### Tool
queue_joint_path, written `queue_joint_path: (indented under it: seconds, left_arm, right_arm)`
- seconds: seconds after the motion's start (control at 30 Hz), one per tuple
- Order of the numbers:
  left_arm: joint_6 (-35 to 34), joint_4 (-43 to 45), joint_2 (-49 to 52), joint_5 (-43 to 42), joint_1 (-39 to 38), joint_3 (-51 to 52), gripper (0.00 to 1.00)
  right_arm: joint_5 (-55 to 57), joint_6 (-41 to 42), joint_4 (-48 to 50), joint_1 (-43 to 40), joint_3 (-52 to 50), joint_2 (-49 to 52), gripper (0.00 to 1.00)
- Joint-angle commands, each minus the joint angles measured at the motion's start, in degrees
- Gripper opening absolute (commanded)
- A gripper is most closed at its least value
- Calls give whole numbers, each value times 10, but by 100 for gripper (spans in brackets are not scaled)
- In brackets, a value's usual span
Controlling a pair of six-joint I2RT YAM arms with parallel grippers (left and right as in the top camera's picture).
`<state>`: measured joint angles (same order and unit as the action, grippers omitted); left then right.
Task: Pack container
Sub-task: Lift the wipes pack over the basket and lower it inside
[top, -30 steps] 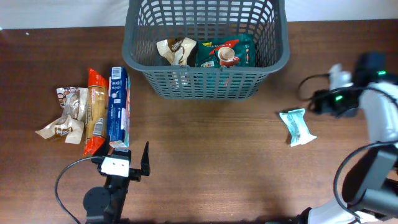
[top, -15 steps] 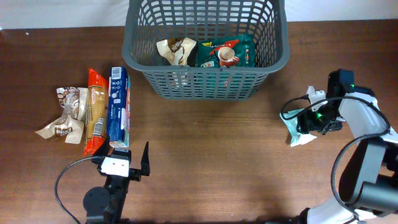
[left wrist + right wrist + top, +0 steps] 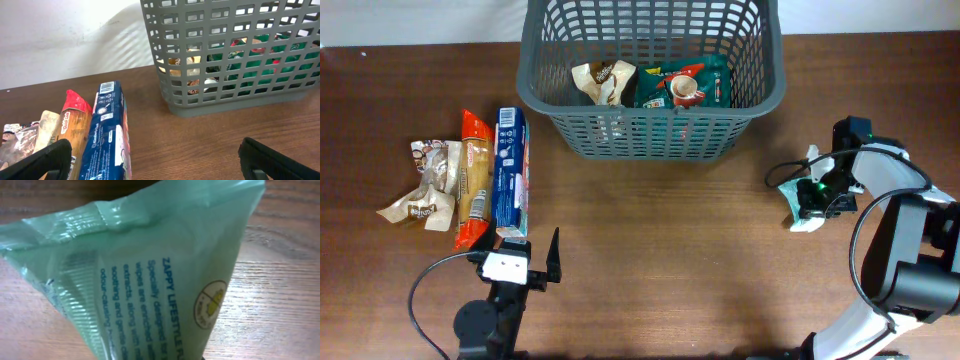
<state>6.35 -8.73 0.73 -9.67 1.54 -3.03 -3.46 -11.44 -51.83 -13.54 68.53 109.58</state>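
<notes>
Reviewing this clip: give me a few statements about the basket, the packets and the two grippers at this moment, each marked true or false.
1. The grey basket holds two packets. True.
2. The blue packet lies inside the basket. False: it lies on the table left of the basket, beside the orange packet.
3. The right gripper is over the pale green wipes packet. True.
4. The left gripper holds a packet. False: its fingers are spread wide with nothing between them.
</notes>
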Motion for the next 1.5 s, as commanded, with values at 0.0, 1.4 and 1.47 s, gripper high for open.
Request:
queue_joint_path:
  seconds: [0.0, 1.4, 1.47]
  left_arm:
    - [-3, 1, -4, 0, -3, 3, 99]
    - [-3, 1, -4, 0, -3, 3, 99]
    - [-3, 1, -4, 0, -3, 3, 99]
  right_arm:
    - [2, 54, -4, 3, 40, 6, 4]
    - [-46, 238, 76, 411, 738, 188, 4]
    - [-26, 300, 82, 422, 738, 205, 4]
